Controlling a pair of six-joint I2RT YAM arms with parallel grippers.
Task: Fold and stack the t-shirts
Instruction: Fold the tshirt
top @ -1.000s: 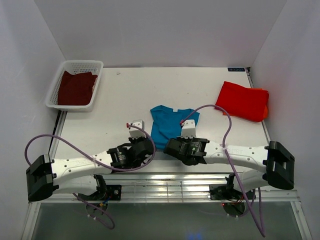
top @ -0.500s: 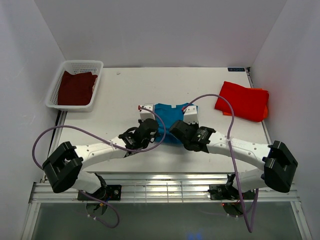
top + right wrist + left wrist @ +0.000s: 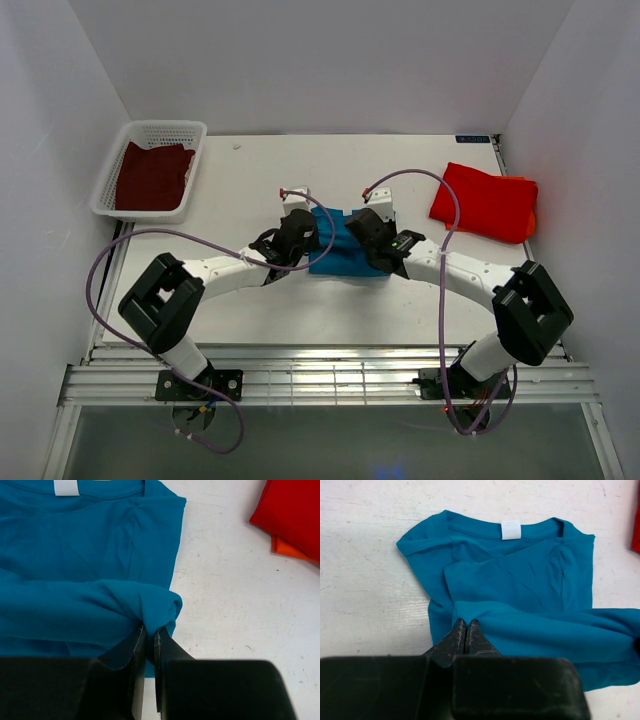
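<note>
- The teal-blue t-shirt [image 3: 340, 250] is seen at the centre of the top view, on the white tabletop [image 3: 240, 180], between the two arms.
- Its collar end is laid toward the top of the frame, and a white label [image 3: 511, 530] is shown inside the neckline in the left wrist view.
- Its lower part is raised and doubled over the body of the shirt as a thick, rounded fold, which is stretched across between the two grippers.
- The left gripper [image 3: 465, 626] is closed, and the left end of that fold is pinched between its dark fingertips [image 3: 451, 640] at the lower centre of the left wrist view.
- The right gripper [image 3: 148, 632] is closed likewise, and the right end of the fold is bunched and clamped between its fingers [image 3: 167, 647] at the lower centre of the right wrist view.
- In the top view both grippers are placed over the shirt, the left one at its left edge and the right one at its right edge.
- The red-orange t-shirt [image 3: 485, 205] is laid folded at the right of the tabletop, well apart from the teal-blue one; an orange edge is shown beneath it in the upper right of the right wrist view.
- The maroon t-shirt [image 3: 150, 175] is held in the white mesh basket [image 3: 166, 127] at the upper left of the tabletop.
</note>
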